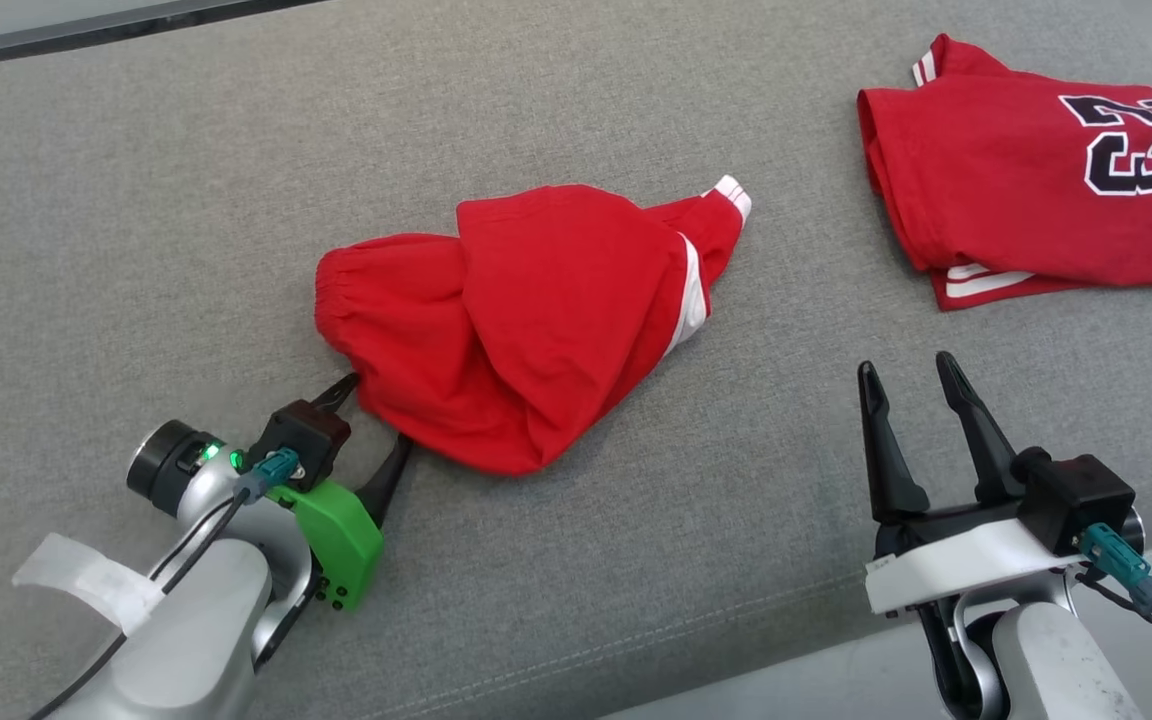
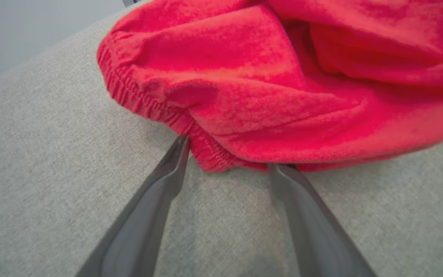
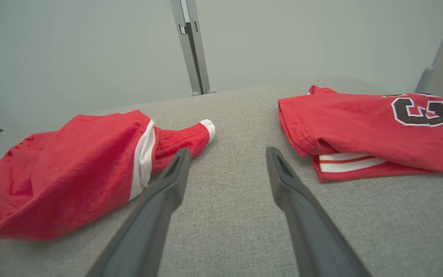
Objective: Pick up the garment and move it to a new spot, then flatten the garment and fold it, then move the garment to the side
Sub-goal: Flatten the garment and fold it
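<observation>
Now the red garment (image 1: 536,320) lies in a crumpled heap near the middle of the grey bench (image 1: 136,250). It is bunched up, so its full shape is hard to tell. One thin part with a white end sticks out toward the far side. A white stripe shows on the side.

The left end effector (image 1: 378,412) is at the near left edge of the garment, low on the bench. Its two fingers are spread wide and hold nothing. In the left wrist view, the left end effector (image 2: 230,156) has one fingertip just beside the stretchy edge (image 2: 140,104) of the garment. The other fingertip goes under the cloth, so its tip is hidden. I cannot tell how far under it goes. The far part of the garment (image 2: 283,77) is cut off at the top and right of that view.

The right end effector (image 1: 906,363) is well apart from the garment, over bare bench. Its fingers are wide apart too, and empty. In the right wrist view, the right end effector (image 3: 228,151) points between the garment (image 3: 71,173) and a folded red shirt (image 3: 360,123).

The shirt (image 1: 1026,170) lies at the far right of the bench. It has a black number on it. In the right wrist view part of that number is cut off.
</observation>
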